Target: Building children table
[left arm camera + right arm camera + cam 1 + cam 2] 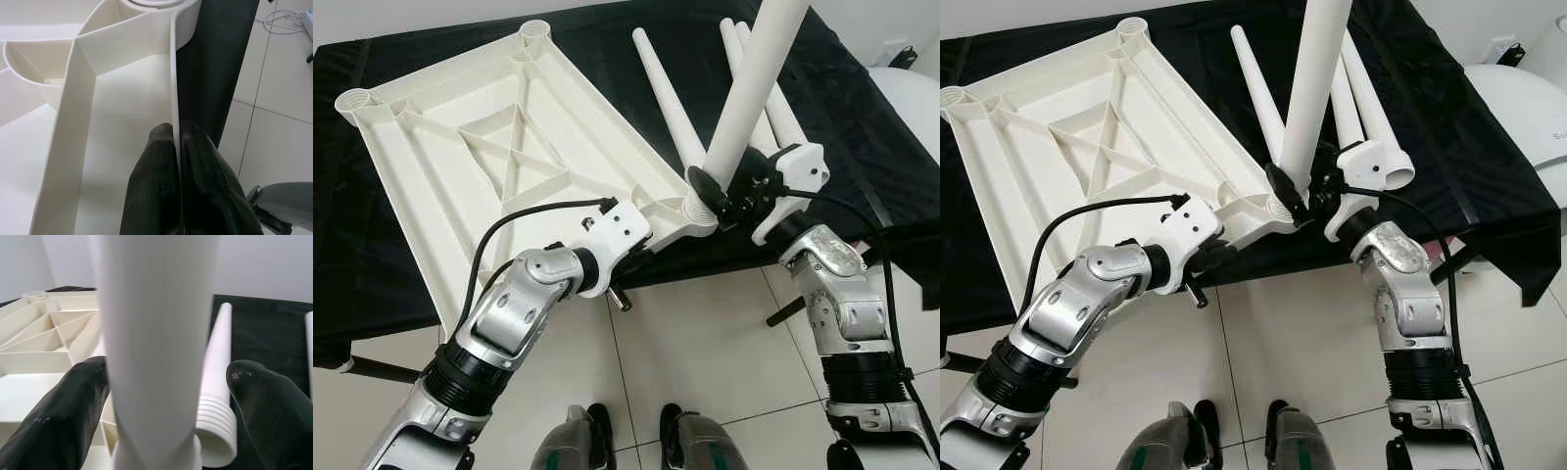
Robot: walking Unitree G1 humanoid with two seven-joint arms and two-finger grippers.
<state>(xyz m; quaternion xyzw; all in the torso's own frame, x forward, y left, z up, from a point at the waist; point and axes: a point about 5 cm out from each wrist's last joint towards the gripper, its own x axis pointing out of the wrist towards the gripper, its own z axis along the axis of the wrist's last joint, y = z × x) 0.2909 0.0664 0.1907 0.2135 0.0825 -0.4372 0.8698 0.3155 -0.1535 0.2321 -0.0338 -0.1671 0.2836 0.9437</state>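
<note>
Black cloth (862,127): left gripper (177,147) pinches tabletop (460,147) rim; right gripper (161,396) loosely straddles leg (749,88).

tabletop (489,147) lies upside down on the cloth-covered bench (862,127), left of the right gripper (720,201). upright leg (749,93) between its fingers, in the near corner socket. three loose legs (666,93) lie behind it. left gripper (177,147) pinches the tabletop's near rim.

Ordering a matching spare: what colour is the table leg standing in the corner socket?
White, like the tabletop; the leg shows best in the left eye view.
</note>
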